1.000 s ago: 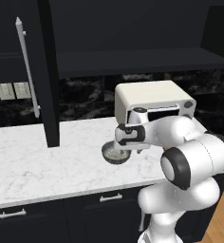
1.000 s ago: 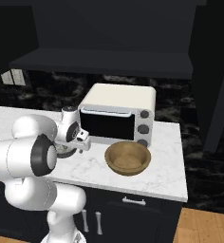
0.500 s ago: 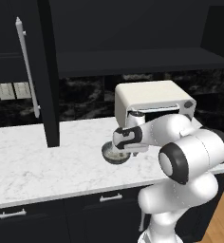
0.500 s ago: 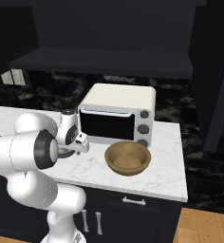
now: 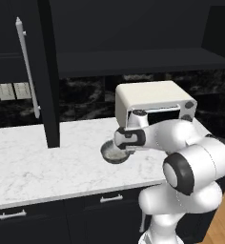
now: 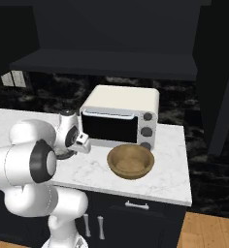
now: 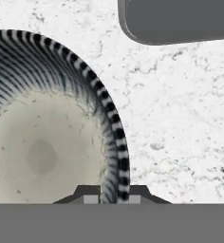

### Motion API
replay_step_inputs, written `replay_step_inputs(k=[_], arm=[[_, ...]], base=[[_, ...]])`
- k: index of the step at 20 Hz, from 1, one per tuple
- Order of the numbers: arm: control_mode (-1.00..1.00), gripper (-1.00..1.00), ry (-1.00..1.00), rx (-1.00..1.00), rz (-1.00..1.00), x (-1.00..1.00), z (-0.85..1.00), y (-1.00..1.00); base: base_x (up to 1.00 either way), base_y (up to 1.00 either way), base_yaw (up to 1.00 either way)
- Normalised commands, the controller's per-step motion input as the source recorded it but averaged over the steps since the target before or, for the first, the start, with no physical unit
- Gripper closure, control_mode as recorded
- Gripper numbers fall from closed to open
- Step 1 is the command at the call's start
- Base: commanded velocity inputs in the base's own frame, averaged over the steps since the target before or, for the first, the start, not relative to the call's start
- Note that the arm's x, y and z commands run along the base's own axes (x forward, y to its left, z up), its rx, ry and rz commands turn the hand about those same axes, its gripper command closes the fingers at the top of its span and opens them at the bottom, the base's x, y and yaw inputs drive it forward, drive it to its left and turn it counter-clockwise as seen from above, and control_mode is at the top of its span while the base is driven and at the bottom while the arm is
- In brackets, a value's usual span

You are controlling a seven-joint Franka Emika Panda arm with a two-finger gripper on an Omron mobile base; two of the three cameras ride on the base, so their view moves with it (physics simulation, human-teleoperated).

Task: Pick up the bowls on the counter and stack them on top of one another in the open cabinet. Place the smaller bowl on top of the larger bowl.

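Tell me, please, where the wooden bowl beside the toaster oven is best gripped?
Probably the thick rim of the wooden bowl, pinched from above with one finger inside: it sits upright and open on the counter, and its near side stands clear of the toaster oven.

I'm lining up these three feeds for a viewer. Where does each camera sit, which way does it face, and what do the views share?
Left base view: behind the arm's left, facing the white marble counter and cream toaster oven; white arm rises lower right.
Right base view: behind the arm's right, facing the wide brown wooden bowl; arm rises lower left.
Hand view: on the hand, looking down at the small dark grey bowl; the gripper pinches its rim.
Shared: both base views show oven and counter; left base and hand views share the grey bowl.
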Motion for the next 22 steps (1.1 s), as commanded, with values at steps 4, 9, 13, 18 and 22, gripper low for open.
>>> replay_step_inputs(k=[4, 9, 13, 18, 22], arm=[[-1.00, 1.00, -0.25, 0.06, -0.08, -0.41, 0.64, -0.34], [-1.00, 1.00, -0.14, 0.19, -0.17, -0.45, 0.73, -0.68], [-1.00, 1.00, -0.04, 0.17, -0.24, -0.21, 0.99, -0.89], [-1.00, 1.00, 0.01, 0.25, -0.28, -0.35, 0.97, -1.00], [-1.00, 1.00, 0.09, 0.30, -0.31, -0.24, 0.69, -1.00]], base=[[0.00, 0.00, 0.00], [0.00, 0.00, 0.00], [0.00, 0.00, 0.00], [0.00, 0.00, 0.00], [0.00, 0.00, 0.00]])
